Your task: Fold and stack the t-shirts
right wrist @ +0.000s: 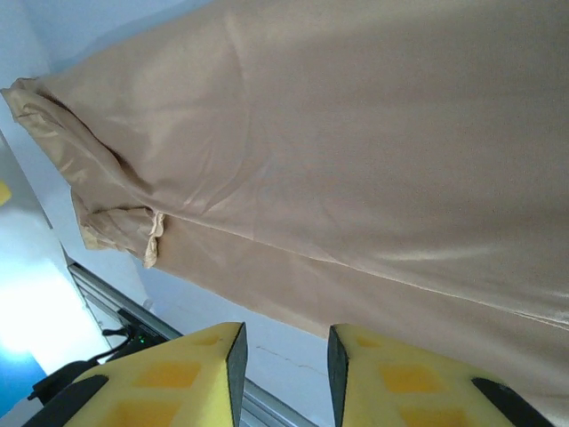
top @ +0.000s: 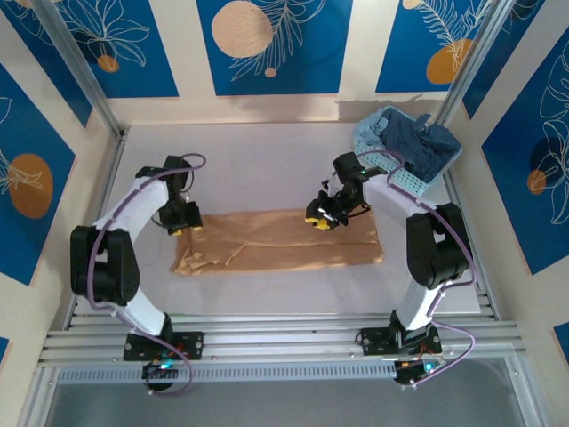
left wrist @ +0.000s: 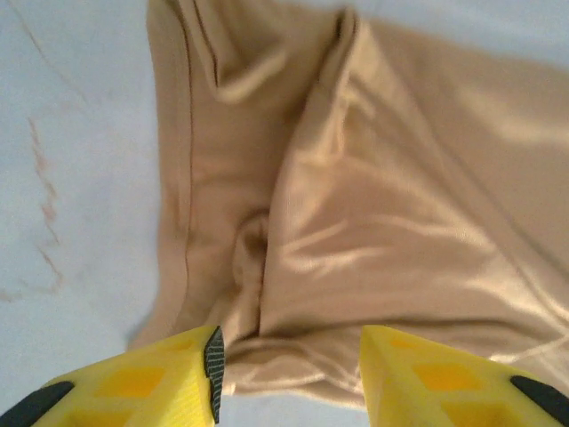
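The tan-orange t-shirt (top: 276, 240) lies plain side up as a long folded strip across the middle of the table, its left end bunched and wrinkled. My left gripper (top: 184, 222) hovers over that bunched end, open, and the crumpled hem (left wrist: 293, 356) lies below the gap between its yellow fingers (left wrist: 178, 382). My right gripper (top: 322, 216) hangs over the strip's far edge right of centre, also open and holding nothing (right wrist: 286, 365). The smooth tan cloth (right wrist: 356, 160) spreads beyond its fingers. The dusty dark blue t-shirt (top: 418, 142) is heaped in the basket.
The light-blue lattice basket (top: 404, 178) stands at the back right corner, close behind the right arm. Bare white table (top: 267, 169) stretches behind the strip and in front of it. Metal rails (top: 284, 338) run along the near edge.
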Robot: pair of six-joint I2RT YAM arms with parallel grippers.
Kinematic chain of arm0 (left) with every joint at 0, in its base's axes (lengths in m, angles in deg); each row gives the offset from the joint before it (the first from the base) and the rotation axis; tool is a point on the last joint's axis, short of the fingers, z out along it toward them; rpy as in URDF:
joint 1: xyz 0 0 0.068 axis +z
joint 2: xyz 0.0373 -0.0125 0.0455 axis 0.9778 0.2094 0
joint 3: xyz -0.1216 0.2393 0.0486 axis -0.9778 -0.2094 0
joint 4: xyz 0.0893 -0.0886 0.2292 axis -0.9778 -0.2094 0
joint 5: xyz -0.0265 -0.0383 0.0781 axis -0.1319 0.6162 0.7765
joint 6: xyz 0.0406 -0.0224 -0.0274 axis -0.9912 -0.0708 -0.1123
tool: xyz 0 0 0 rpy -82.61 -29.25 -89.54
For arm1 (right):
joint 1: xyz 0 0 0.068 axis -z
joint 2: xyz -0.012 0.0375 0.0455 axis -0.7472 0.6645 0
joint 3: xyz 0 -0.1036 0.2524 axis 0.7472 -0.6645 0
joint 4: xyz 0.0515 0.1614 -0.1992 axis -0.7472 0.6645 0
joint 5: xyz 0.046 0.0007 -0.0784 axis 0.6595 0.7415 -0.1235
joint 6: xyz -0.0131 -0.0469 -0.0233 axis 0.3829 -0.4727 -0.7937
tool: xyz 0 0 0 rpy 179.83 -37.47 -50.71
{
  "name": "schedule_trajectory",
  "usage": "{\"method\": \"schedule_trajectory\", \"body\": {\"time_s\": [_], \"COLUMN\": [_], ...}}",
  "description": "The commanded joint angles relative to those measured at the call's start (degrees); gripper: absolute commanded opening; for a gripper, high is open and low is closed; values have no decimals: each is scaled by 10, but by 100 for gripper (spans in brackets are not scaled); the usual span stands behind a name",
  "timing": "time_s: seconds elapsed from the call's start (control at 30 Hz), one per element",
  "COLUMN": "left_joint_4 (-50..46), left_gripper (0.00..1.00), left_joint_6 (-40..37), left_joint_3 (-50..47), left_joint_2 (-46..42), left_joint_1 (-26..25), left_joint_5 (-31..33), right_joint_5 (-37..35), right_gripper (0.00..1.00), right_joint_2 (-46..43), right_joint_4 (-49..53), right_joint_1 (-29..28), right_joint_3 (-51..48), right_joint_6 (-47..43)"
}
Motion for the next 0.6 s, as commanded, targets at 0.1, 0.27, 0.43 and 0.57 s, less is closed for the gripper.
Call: {"method": "schedule_trajectory", "body": {"time_s": [0.1,0.27,0.43,0.57], "left_joint_4": [46,79,83,27], "left_gripper": [39,33,28,26], "left_joint_6": [68,141,163,158], "left_joint_3": [-3,54,127,174], "left_joint_2": [14,92,178,215], "left_joint_1": [-1,-1,17,19], "left_joint_5": [-73,-44,8,62], "right_joint_5": [3,-41,-59,-71], "right_gripper": [32,28,26,23], "right_joint_2": [-3,1,22,40], "right_joint_4": [9,25,30,44], "right_joint_1": [-3,26,65,82], "right_joint_3": [2,2,7,20], "right_joint_6": [-9,-23,-35,-42]}}
